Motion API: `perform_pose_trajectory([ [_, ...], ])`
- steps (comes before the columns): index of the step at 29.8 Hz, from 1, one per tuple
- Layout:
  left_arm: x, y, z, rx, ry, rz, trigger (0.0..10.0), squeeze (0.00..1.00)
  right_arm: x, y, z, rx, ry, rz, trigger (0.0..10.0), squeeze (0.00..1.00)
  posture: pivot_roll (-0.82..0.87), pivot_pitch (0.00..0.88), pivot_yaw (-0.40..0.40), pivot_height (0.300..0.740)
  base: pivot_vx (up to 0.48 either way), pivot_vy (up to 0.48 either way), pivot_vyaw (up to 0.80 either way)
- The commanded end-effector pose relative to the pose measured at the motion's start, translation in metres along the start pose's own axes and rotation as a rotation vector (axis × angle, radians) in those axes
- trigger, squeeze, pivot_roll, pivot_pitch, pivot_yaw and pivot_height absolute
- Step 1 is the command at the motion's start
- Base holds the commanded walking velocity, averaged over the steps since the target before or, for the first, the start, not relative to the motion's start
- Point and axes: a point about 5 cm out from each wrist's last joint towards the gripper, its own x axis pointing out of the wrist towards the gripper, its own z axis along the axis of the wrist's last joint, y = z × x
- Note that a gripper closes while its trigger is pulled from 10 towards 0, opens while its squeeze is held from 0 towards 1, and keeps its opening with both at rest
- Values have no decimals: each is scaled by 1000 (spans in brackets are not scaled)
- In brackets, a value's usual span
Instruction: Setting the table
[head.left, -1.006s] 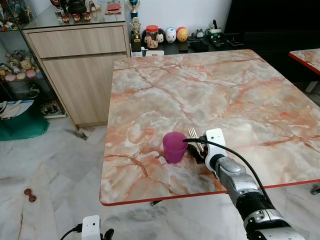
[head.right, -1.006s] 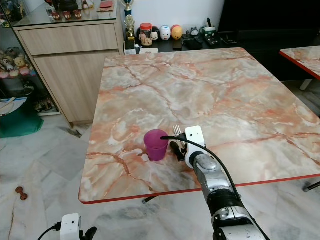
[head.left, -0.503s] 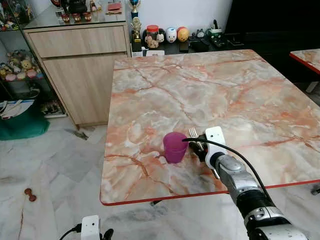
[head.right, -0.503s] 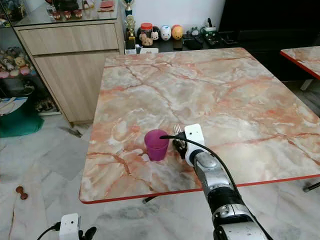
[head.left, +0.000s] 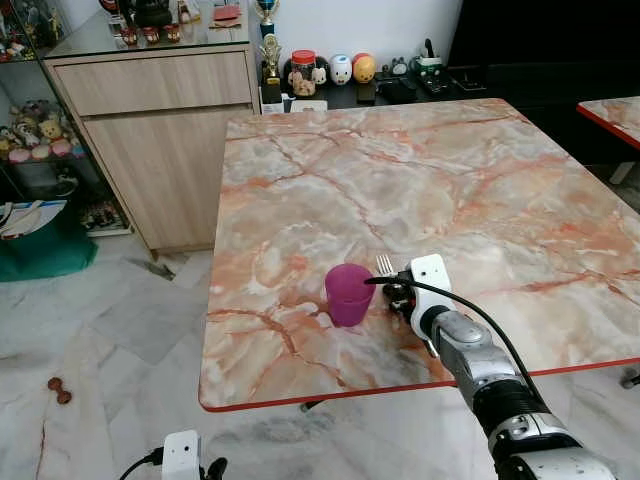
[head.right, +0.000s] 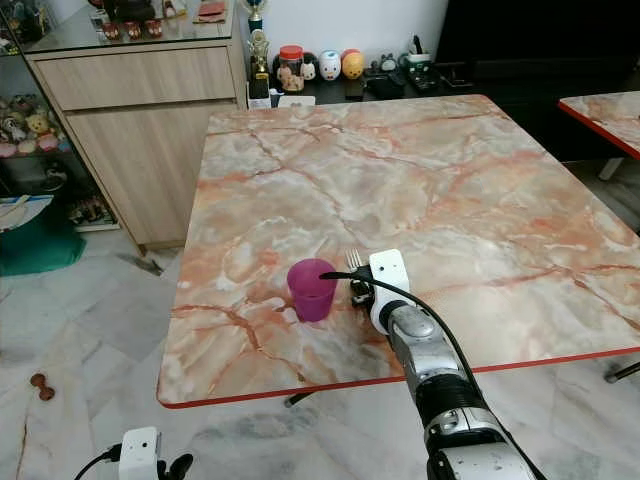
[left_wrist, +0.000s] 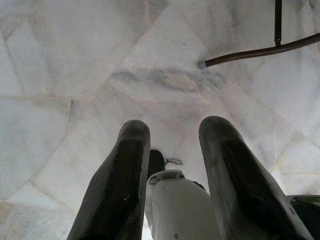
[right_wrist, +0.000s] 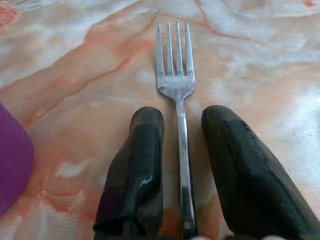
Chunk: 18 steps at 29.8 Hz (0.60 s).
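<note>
The fork (right_wrist: 176, 85) is straddled, ungripped, by the open right claw (right_wrist: 182, 150) just beside the purple cup (head.left: 348, 294), which could be toppled if nudged.

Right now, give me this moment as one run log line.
right hand: open, fingers either side of silver metal fork lying flat | fork right of purple plastic cup | marble-patterned table | left hand: idle over floor

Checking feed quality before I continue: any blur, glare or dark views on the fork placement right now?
Head views: sharp and evenly lit, soft sheen on the marble table. Right wrist view: the fork is crisp between the fingers, its handle glinting. Left wrist view: dimmer, pointed at the floor, still legible.
</note>
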Motion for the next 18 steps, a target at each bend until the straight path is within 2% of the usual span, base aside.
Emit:
perform_pose_trajectory([
  [1, -2, 2, -5, 4, 29, 9, 10000, 0, 1, 0, 3, 1, -4, -3, 10000, 0, -48, 0, 3, 740, 0, 0, 0],
  [3, -2, 3, -6, 4, 30, 9, 10000, 0, 1, 0, 2, -2, -1, -5, 10000, 4, -49, 0, 4, 740, 0, 0, 0],
  [4, -2, 3, -6, 4, 32, 9, 10000, 0, 1, 0, 2, -1, 1, -6, 10000, 298, -48, 0, 3, 740, 0, 0, 0],
  [5, -2, 3, -6, 4, 33, 9, 10000, 0, 1, 0, 1, 0, 2, -7, 10000, 349, -48, 0, 3, 740, 0, 0, 0],
  [8, -2, 3, -6, 4, 33, 9, 10000, 0, 1, 0, 1, 3, 3, -9, 10000, 365, -48, 0, 4, 740, 0, 0, 0],
  [13, -3, 4, -8, 5, 37, 9, 10000, 0, 1, 0, -1, 15, 9, -9, 10000, 314, -47, 0, 4, 740, 0, 0, 0],
  [14, -3, 4, -8, 5, 38, 9, 10000, 0, 1, 1, -2, 20, 11, -4, 10000, 369, -46, 0, 4, 740, 0, 0, 0],
  [15, -3, 4, -8, 5, 38, 9, 10000, 0, 2, 1, -2, 23, 12, 1, 10000, 369, -46, 0, 4, 740, 0, 0, 0],
  [16, -3, 4, -8, 4, 38, 9, 10000, 0, 2, 2, -2, 22, 13, 1, 10000, 639, -46, 0, 4, 740, 0, 0, 0],
  [17, -3, 4, -8, 4, 38, 9, 10000, 0, 2, 2, -2, 22, 13, 1, 10000, 639, -46, 0, 4, 740, 0, 0, 0],
  [18, -3, 5, -8, 3, 39, 10, 10000, 0, 2, 2, -4, 16, 18, -2, 10000, 35, -45, 0, 4, 740, 0, 0, 0],
])
